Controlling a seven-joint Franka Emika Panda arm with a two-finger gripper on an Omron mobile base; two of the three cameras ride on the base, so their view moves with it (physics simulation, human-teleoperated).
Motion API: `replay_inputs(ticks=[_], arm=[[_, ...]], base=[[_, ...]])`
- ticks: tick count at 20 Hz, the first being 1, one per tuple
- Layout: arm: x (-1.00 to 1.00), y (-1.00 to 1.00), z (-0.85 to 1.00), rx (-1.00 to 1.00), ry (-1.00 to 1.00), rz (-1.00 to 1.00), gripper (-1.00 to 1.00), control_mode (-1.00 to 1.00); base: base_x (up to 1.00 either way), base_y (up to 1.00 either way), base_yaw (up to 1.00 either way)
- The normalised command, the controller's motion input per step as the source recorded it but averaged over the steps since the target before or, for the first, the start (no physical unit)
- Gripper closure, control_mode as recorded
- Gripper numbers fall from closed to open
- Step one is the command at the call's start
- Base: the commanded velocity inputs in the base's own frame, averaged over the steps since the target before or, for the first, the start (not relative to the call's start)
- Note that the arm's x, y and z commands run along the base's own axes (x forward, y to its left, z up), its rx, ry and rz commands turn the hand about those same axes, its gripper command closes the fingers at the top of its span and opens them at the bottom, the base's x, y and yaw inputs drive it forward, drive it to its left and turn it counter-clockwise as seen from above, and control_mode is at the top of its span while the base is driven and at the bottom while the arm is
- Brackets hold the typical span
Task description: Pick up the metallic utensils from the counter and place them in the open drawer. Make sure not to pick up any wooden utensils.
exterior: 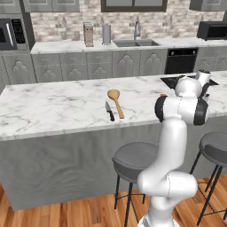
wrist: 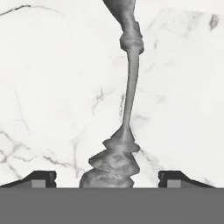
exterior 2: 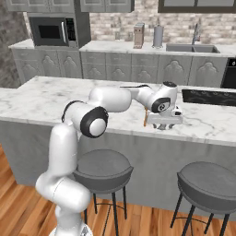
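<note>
— Gripper [wrist: 107, 179]?
— Open, fingertips [wrist: 41, 178] wide apart, straddling wooden utensil [wrist: 127, 109] at lower centre of hand view, on counter [exterior: 53, 106].
— Other utensils?
— Knife [exterior: 109, 111] and wooden spoon [exterior: 116, 102] just beside each other, centre of left base view.

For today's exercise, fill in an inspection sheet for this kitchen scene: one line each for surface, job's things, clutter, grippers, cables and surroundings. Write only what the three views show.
Surface: white marble counter with grey veins.
Job's things: knife and wooden spoon lie side by side on the counter; wooden utensil lies on the marble between the fingertips.
Clutter: nothing seen.
Grippers: gripper low over the wooden utensil, jaws apart on either side of it, not yet closed on it.
Cables: nothing seen.
Surroundings: two stools in front of the counter; microwave, sink and grey cabinets behind; wooden floor.
</note>
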Motion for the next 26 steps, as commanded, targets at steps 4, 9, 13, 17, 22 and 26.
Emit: replay_inputs(ticks=[4, 9, 13, 17, 22, 26], arm=[[0.01, 0.0, -0.4, -0.03, 0.0, 0.0, 1.0, -1.0], [0.0, 0.01, -0.24, -0.01, 0.0, 0.0, 1.0, -1.0], [0.0, 0.0, -0.16, 0.0, 0.0, 0.0, 1.0, -1.0], [-0.32, -0.08, -0.02, 0.0, 0.05, -0.04, 1.0, -1.0], [-0.87, -0.13, 0.02, 0.01, 0.01, -0.11, 1.0, -1.0], [-0.93, 0.0, 0.38, 0.02, -0.05, -0.07, 1.0, -1.0]], base=[[0.0, 0.0, 0.0], [0.0, 0.0, 0.0], [0.0, 0.0, 0.0], [0.0, 0.0, 0.0], [0.0, 0.0, 0.0], [0.0, 0.0, 0.0]])
